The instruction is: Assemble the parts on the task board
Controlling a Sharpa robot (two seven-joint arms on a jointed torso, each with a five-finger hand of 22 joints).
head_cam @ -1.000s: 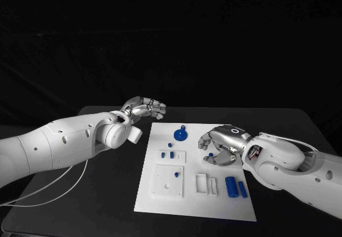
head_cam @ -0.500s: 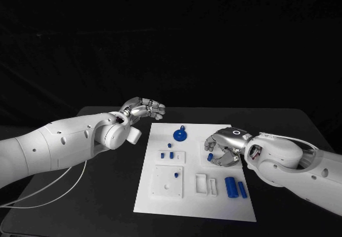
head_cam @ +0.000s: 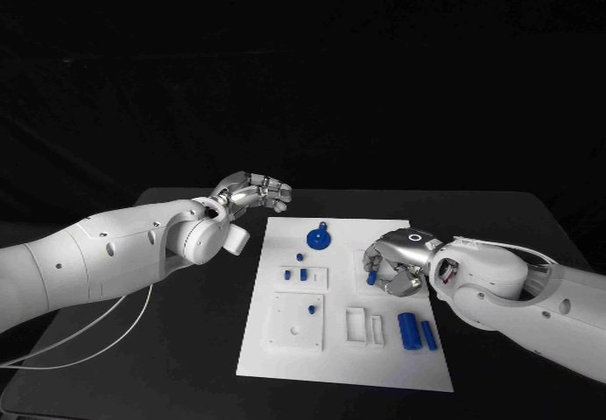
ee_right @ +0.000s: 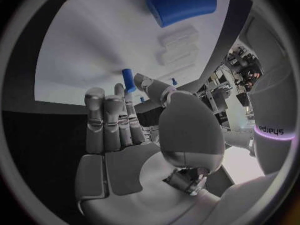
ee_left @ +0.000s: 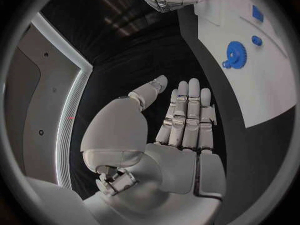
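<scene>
The white board (head_cam: 348, 350) is lying in the middle of the black table (head_cam: 505, 219), in the lower middle of the head picture.

The right hand (head_cam: 394, 262) is hanging over the right side of the board, in the middle right of the picture. It is holding its thumb and fingers open around a small blue peg (head_cam: 371, 278). The peg is pointing down at the board, and the right wrist picture shows it at the fingertips (ee_right: 128, 80) with the board behind it.

The left hand (head_cam: 257, 192) is staying off the board, above its upper left corner, over the dark table. Its fingers are curling in a bit in the head picture, but in the left wrist picture they are lying straight and side by side (ee_left: 187, 115), and nothing is in them.

Other things are sitting on the board. A blue gear (head_cam: 320, 237) is lying near the top edge. A tiny blue peg (head_cam: 300, 257) is standing just below it, to the left. Two small blue pins (head_cam: 298, 275) are standing in a little white block. A bigger white block (head_cam: 298, 321) is lying lower down with one blue dot on it. Two white slots (head_cam: 365, 326) are sitting beside it. A fat blue roller (head_cam: 409, 330) and a thin blue bar (head_cam: 429, 336) are lying next to each other, just under the right arm (head_cam: 531, 302), which is covering part of the board's right edge.
</scene>
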